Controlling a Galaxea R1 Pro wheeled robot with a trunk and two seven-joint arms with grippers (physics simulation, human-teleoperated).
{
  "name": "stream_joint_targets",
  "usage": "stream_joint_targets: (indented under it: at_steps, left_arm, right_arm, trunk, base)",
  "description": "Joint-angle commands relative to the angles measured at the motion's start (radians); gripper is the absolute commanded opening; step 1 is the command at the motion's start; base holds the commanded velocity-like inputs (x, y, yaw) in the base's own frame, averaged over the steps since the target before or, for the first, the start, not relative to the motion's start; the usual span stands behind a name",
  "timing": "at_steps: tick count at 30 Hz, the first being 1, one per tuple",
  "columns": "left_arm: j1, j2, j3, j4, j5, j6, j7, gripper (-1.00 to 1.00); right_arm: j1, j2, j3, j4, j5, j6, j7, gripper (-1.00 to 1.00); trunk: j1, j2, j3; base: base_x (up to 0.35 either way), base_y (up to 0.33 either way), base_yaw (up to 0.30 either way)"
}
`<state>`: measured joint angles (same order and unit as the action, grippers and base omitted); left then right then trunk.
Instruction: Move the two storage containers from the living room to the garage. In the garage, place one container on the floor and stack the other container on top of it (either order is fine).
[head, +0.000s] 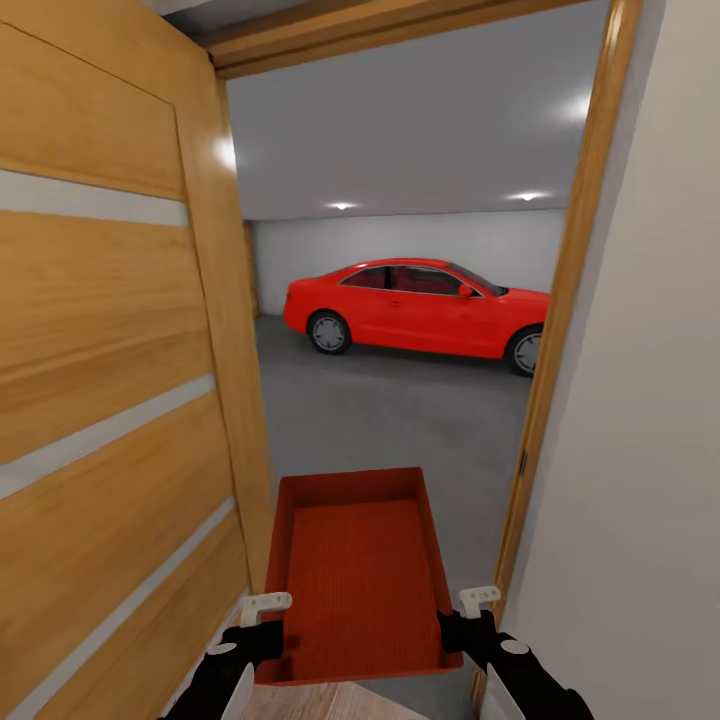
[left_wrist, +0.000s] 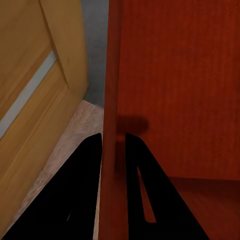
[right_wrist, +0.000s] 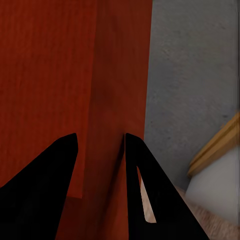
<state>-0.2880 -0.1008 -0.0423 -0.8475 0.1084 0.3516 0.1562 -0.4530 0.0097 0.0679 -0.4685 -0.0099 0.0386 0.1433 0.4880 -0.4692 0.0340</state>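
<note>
**Container at the garage threshold, held on both sides**

While I sit in the doorway, the storage container (head: 358, 575) hangs level between my two arms, its long axis pointing straight ahead through the frame toward the garage floor (head: 400, 420). The open wooden door (head: 110, 400) crowds its left wall; the door jamb (head: 555, 350) stands near the right. My left gripper (head: 262, 620) pinches the left wall, one finger inside, one outside, pressed onto the thin wall. My right gripper (head: 462, 615) pinches the right wall likewise. A red car (head: 420, 310) is parked well ahead. I judge the way forward narrow but passable.
</note>
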Motion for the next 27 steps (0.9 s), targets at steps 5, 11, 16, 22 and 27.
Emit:
stream_joint_targets:
  at_steps: [5, 11, 16, 22, 27]
  left_arm:
    - [0.001, 0.018, -0.004, -0.001, -0.036, 0.007, 0.037, -1.0]
    - [0.001, 0.019, -0.004, -0.001, -0.036, 0.007, 0.037, -1.0]
    - [0.001, 0.02, -0.004, -0.001, -0.036, 0.007, 0.037, -1.0]
    - [0.001, 0.02, -0.004, -0.001, -0.036, 0.007, 0.037, -1.0]
    - [0.001, 0.02, -0.004, -0.001, -0.036, 0.006, 0.037, -1.0]
  right_arm:
    - [-0.001, -0.001, -0.005, -0.002, -0.03, 0.004, 0.056, -1.0]
    - [-0.001, -0.001, -0.005, -0.002, -0.03, 0.004, 0.056, -1.0]
    - [-0.001, -0.001, -0.005, -0.002, -0.03, 0.004, 0.056, -1.0]
    - [-0.001, -0.001, -0.005, -0.002, -0.03, 0.004, 0.056, -1.0]
    - [-0.001, -0.001, -0.005, -0.002, -0.03, 0.004, 0.056, -1.0]
  trunk:
    - [0.0, -0.001, 0.0]
    - [0.0, -0.001, 0.0]
    - [0.0, -0.001, 0.0]
    - [0.0, -0.001, 0.0]
    - [0.0, -0.001, 0.0]
  base:
    - [0.01, 0.014, -0.251]
    - [0.139, 0.175, -0.275]
    - [0.183, 0.221, -0.277]
    - [0.194, 0.22, -0.278]
    - [0.155, 0.143, -0.211]
